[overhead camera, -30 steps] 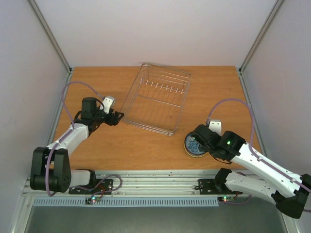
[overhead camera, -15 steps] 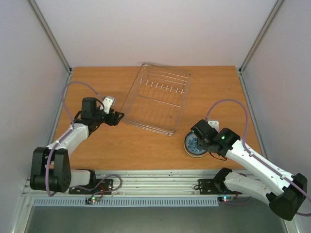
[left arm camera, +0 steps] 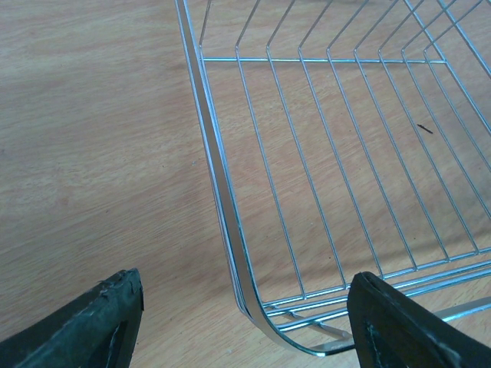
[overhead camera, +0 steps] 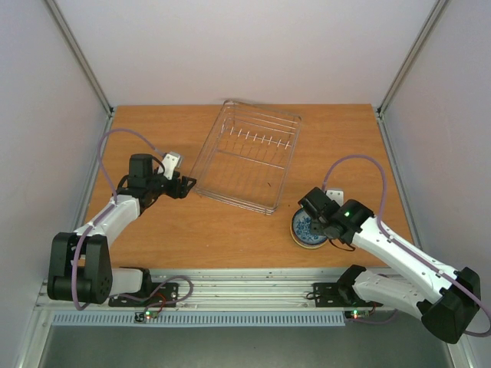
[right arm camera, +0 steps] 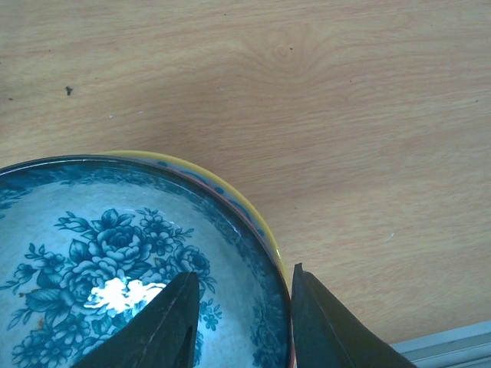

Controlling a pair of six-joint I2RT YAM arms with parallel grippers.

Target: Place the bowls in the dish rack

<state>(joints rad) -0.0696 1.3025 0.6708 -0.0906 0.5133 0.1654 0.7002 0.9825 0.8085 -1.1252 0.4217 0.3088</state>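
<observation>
Dish rack (overhead camera: pixel 244 165): silvery wire basket, mid-desk (overhead camera: pixel 230 238), set askew, row of upright prongs across its floor.
Bowls (overhead camera: pixel 301 230): nested stack by front-right desk edge, near rack's closest corner, outside it. Blue-and-white floral bowl (right arm camera: pixel 100 245) on top, yellow-rimmed bowl (right arm camera: pixel 165 159) under it.
Left pincer (overhead camera: pixel 188 186): wide, at rack's near-left corner, holding nothing.
Right pincer (right arm camera: pixel 242 274): narrow, fingers astride top bowl's rim, one inside, one outside; clamped or not, cannot tell.
</observation>
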